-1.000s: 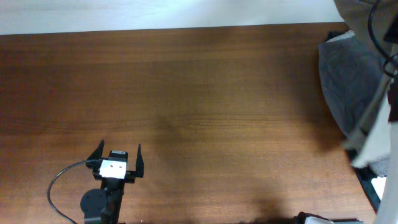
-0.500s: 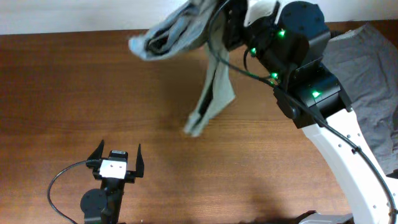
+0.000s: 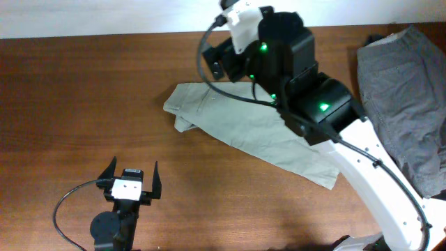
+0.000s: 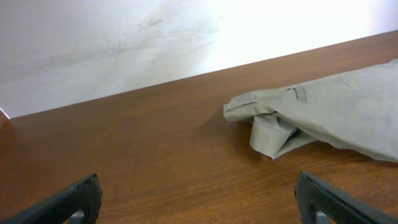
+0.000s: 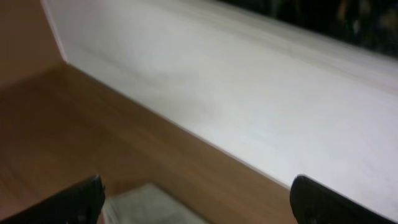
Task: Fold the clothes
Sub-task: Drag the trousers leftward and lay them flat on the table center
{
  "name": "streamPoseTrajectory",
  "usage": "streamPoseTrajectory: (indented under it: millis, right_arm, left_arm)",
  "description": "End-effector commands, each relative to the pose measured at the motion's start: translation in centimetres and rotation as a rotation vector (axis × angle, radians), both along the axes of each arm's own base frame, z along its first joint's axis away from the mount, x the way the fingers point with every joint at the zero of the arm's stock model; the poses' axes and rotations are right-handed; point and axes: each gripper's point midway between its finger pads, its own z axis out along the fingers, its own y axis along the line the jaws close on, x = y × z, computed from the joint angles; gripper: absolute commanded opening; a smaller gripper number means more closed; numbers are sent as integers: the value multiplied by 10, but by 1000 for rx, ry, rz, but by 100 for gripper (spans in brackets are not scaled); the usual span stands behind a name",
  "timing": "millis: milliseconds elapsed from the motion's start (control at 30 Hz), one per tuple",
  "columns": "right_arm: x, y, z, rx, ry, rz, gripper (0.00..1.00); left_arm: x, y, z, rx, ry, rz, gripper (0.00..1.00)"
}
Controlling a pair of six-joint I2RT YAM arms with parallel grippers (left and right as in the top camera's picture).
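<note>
The clothes [image 3: 258,132], a pale khaki-green garment, lie spread in a slanting strip across the middle of the table, with a bunched fold at the left end. My right gripper [image 3: 221,61] hovers over the garment's far left part, open and empty; in the right wrist view [image 5: 199,205] its jaws stand wide, with a bit of the clothes [image 5: 149,208] below them. My left gripper [image 3: 134,169] rests open near the front left, well short of the garment. From the left wrist, that gripper [image 4: 199,205] is empty and the clothes [image 4: 323,109] lie ahead to the right.
A darker grey-brown garment [image 3: 404,104] lies heaped at the table's right edge. The white wall [image 5: 249,93] runs along the table's far edge, close behind the right gripper. Bare wood [image 3: 83,104] lies left of the garment.
The right arm swung in from the right carrying the garment through the air. The garment now lies on the table, and the right gripper has opened and let it go. The left arm stayed still.
</note>
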Motion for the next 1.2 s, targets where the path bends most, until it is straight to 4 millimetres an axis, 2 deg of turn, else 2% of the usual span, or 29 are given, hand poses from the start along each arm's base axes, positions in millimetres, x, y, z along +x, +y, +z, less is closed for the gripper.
streamPoseTrajectory:
  millis: [0, 67, 200, 267, 333, 400, 433, 500, 533, 600, 700, 767, 833, 867, 900, 967, 1000, 1067, 1100, 1133, 1167]
  right_arm:
    - [-2, -31, -16, 44, 126, -97, 99]
    - [-8, -44, -49, 51, 285, -160, 99]
    - [-23, -28, -62, 19, 337, -122, 99]
    - [-19, -24, -87, 45, 433, -163, 99]
    - [-14, 4, -133, -26, 529, -98, 99]
    - [-14, 46, -193, -235, 561, 85, 99]
    - [-19, 74, -232, -284, 609, 217, 99]
    - [-11, 92, -274, -319, 636, 285, 99]
    - [-12, 100, -288, -352, 626, 360, 99]
    - [-16, 107, -300, -375, 624, 436, 99]
    - [-8, 114, -322, -402, 608, 456, 98]
    - [2, 122, -349, -404, 605, 453, 99]
    - [7, 124, -364, -411, 606, 447, 99]
    - [16, 123, -374, -429, 587, 417, 99]
    - [21, 125, -374, -423, 565, 411, 93]
    - [39, 134, -362, -385, 482, 377, 21]
    - [46, 139, -356, -356, 450, 369, 4]
    - [54, 146, -347, -301, 422, 344, 4]
    - [68, 156, -325, -183, 397, 289, 4]
    - [74, 162, -311, -130, 381, 271, 4]
    - [80, 173, -287, -78, 338, 270, 4]
  left_arm:
    - [0, -2, -2, 9, 1, -8, 99]
    - [0, -2, -2, 9, 1, -8, 99]
    - [0, -2, -2, 9, 1, -8, 99]
    - [0, -2, -2, 9, 1, -8, 99]
    - [0, -2, -2, 8, 1, -8, 99]
    - [0, -2, -2, 8, 1, -8, 99]
    - [0, -2, -2, 8, 1, -8, 99]
    - [0, -2, -2, 8, 1, -8, 99]
    - [0, -2, -2, 8, 1, -8, 99]
    - [0, -2, -2, 8, 1, -8, 99]
    - [0, -2, -2, 9, 1, -8, 99]
    - [0, -2, -2, 8, 1, -8, 99]
    - [0, -2, -2, 9, 1, -8, 99]
    - [0, -2, -2, 8, 1, -8, 99]
    - [0, -2, -2, 9, 1, -8, 99]
    - [0, -2, -2, 9, 1, -8, 99]
    - [0, -2, -2, 8, 1, -8, 99]
    - [0, -2, -2, 8, 1, -8, 99]
    - [0, -2, -2, 9, 1, -8, 99]
    - [0, -2, -2, 9, 1, -8, 99]
    - [0, -2, -2, 9, 1, -8, 99]
